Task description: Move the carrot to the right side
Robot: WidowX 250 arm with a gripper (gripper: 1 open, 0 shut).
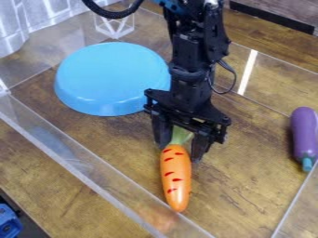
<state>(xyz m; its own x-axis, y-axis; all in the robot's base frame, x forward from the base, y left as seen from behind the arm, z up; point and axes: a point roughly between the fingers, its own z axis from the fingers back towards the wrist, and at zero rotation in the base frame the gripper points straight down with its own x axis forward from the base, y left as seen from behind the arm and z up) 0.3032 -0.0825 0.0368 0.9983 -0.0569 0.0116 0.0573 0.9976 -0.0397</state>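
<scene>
Black fingers (187, 138) straddle the carrot's (176, 177) green top.

Counted on the wooden table (74, 177): one carrot (174, 175), one eggplant (304, 135) (partly cut off at frame edge), one blue bowl (106, 79), one gripper (184, 141).

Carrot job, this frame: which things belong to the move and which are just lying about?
Part of the job:
- carrot, orange toy with green top
- gripper, fingers straddling the carrot's leafy end

Just lying about:
- blue bowl, upside down at the left
- purple eggplant, at the right edge
- clear plastic walls around the wooden table
</scene>
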